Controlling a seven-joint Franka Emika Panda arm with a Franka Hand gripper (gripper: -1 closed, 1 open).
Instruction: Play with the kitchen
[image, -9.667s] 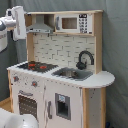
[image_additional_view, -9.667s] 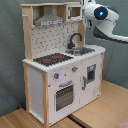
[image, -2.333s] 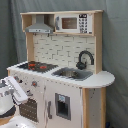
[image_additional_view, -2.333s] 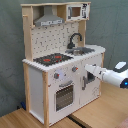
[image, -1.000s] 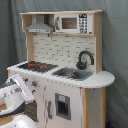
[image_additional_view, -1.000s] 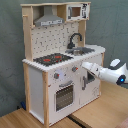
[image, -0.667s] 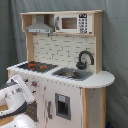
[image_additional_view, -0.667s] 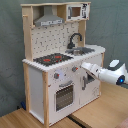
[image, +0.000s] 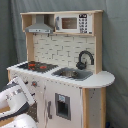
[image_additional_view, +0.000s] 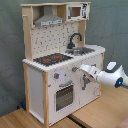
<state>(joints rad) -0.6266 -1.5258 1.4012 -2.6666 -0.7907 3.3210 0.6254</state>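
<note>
The toy kitchen (image: 65, 95) (image_additional_view: 50, 80) is white and light wood, and stands upright in both exterior views. On its counter lie a black-red hob (image: 37, 65) (image_additional_view: 52, 59), a silver sink (image: 72, 74) (image_additional_view: 86, 50) and a black faucet (image: 85, 59) (image_additional_view: 75, 40). Above hang a grey hood (image: 40, 27) (image_additional_view: 48, 20) and a toy microwave (image: 72, 23). In the second exterior view my gripper (image_additional_view: 80, 70) sits right at the kitchen's front, beside the right-hand knob (image_additional_view: 74, 69) and above and to the right of the oven door (image_additional_view: 63, 95). In the first exterior view my white wrist (image: 17, 95) covers the oven area.
The kitchen stands on light wooden boards (image_additional_view: 30, 119). A grey curtain (image_additional_view: 115, 30) hangs behind it. My arm (image_additional_view: 112, 76) reaches in from the second exterior view's right. A cupboard door with a dark dispenser panel (image: 62, 106) sits under the sink.
The arm came down from beside the hood to the kitchen's front. Over the last second the gripper edged closer to the knob panel.
</note>
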